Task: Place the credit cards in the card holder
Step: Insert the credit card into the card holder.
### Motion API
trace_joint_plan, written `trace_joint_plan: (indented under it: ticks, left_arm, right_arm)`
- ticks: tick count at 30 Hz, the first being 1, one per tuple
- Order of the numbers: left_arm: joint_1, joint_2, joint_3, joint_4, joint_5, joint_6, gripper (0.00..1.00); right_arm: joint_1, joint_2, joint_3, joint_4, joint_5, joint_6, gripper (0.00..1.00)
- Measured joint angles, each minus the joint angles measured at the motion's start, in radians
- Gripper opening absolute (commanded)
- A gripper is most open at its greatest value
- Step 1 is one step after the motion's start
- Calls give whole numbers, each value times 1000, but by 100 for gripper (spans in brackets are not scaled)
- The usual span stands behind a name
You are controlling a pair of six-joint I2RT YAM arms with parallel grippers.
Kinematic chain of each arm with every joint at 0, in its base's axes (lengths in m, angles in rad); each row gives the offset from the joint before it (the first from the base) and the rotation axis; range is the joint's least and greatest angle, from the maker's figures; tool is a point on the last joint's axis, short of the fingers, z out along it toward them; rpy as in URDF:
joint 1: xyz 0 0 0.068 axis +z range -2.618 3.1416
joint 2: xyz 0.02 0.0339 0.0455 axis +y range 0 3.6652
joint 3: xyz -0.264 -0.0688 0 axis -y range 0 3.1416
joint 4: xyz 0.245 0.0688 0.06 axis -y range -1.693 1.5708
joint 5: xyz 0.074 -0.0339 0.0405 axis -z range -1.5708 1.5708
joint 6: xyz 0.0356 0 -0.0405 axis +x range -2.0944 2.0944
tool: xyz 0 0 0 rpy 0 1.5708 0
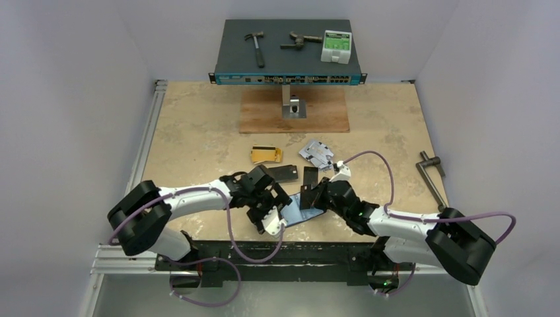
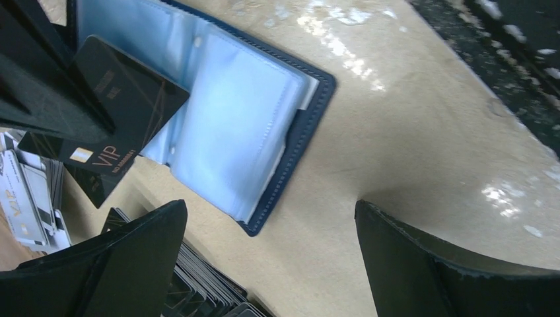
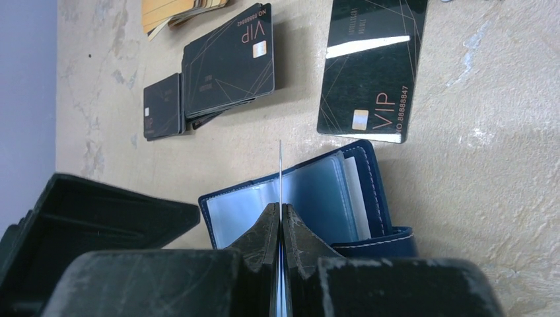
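Your R pincer (image 3: 280,214), arm stretched low, pinches a thin black plastic VIP card (image 2: 125,99) edge-on over the open navy-blue folding card holder (image 3: 310,191) on the beige worktop (image 3: 495,165), poss. touching a sleeve. L pincer (image 2: 269,211) hovers beside, spread wide. Just beyond lie black card stacks (image 3: 228,63).

table (image 1: 198,132): mottled beige, stone look. board (image 1: 264,115) at the back: plain brown wood. switch (image 1: 288,39): dark grey top, teal front strip. small box (image 1: 336,46) on it: green and white. arms (image 1: 198,195): white links, black joints. cables (image 1: 370,152): purple. card holder (image 3: 380,198): navy cover, pale stitching along the edge, translucent pale blue sleeves inside. tilted card (image 2: 119,105): glossy black, thin gold line pattern, gold chip patch, copper "VIP" lettering. loose card (image 3: 373,66) flat on the table: same scheme. black stack (image 3: 228,63): matching print. gold cards (image 1: 265,155): yellow-gold with a dark stripe. silver cards (image 1: 315,153): grey with dark stripes.
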State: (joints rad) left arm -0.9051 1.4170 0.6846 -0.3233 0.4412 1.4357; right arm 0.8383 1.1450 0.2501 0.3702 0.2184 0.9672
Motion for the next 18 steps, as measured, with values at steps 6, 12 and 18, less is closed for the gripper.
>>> trace_joint_plan:
  ticks: [6,12,18]
  left_arm:
    - [2,74,67,4,5,-64,100]
    - [-16,68,55,70,-19,-119,100]
    - [-59,29,-11,183,-92,-143,100]
  right_arm:
    - [0,-4,-37,40,0,0,0]
    - [0,1,-62,94,-5,0,0]
    - [0,35,-69,146,-27,0,0]
